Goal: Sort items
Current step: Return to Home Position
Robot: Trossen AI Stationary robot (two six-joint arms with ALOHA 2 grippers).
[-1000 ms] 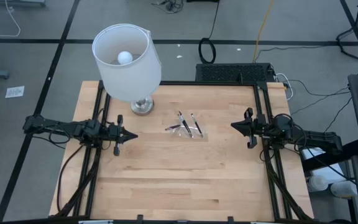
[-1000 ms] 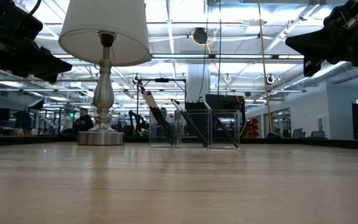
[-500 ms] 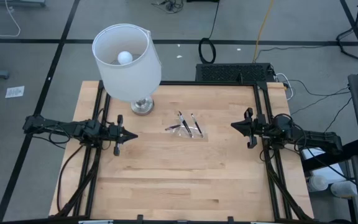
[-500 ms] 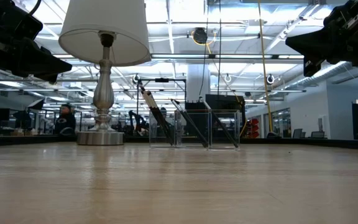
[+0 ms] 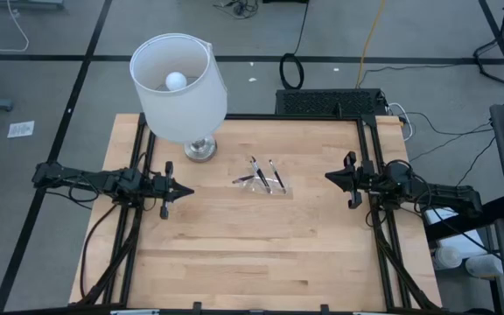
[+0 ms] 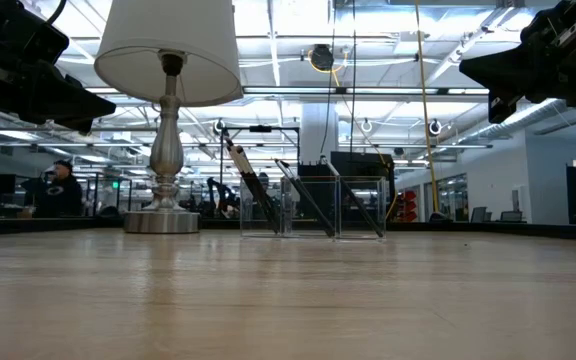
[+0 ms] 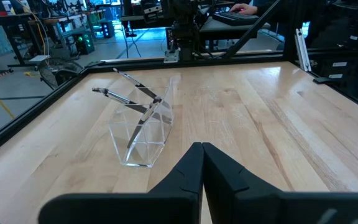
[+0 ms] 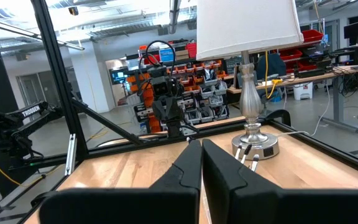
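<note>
Several thin dark pen-like items (image 5: 259,175) with pale ends stand slanted in a small clear tray (image 6: 313,210) near the table's middle, lower ends in its compartments, leaning on the walls. The left wrist view shows the tray (image 7: 145,132) and the items (image 7: 129,99) ahead of my left gripper. My left gripper (image 5: 190,190) hovers left of the tray, fingers shut (image 7: 202,147). My right gripper (image 5: 327,176) hovers right of it, fingers shut (image 8: 201,144). Both point at the tray and hold nothing.
A white-shaded lamp (image 5: 180,83) stands on its round metal base (image 5: 200,150) at the table's far left, close behind the tray. Bare wood (image 5: 261,254) spreads toward the near edge. Black frame rails (image 5: 370,210) run along both sides. A person (image 6: 58,190) shows in the room beyond.
Both arms and the items have kept still. A person in the room behind the table has walked toward the left of the low view.
</note>
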